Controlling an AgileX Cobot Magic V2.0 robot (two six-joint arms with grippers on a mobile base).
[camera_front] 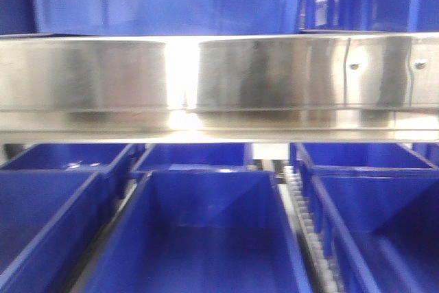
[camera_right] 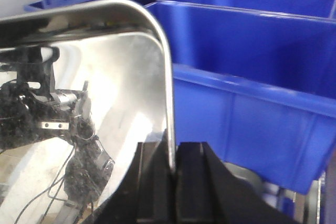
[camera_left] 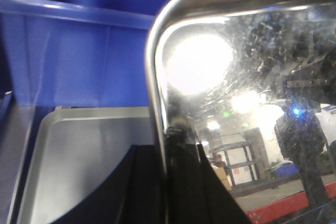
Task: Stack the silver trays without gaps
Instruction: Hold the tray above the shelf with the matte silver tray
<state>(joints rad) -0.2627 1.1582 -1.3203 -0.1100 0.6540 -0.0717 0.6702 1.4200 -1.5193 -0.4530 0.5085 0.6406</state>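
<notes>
Left wrist view: with left gripper (camera_left: 167, 184) and right gripper (camera_right: 173, 182) both clamped on the rim of the raised tray (camera_left: 247, 77), lower it level, matching corners to the seated tray (camera_left: 79, 150).

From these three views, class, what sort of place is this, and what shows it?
Probably a warehouse or factory sorting station: rows of blue plastic bins, a steel rail above them, and a mirror-shiny silver tray.
</notes>
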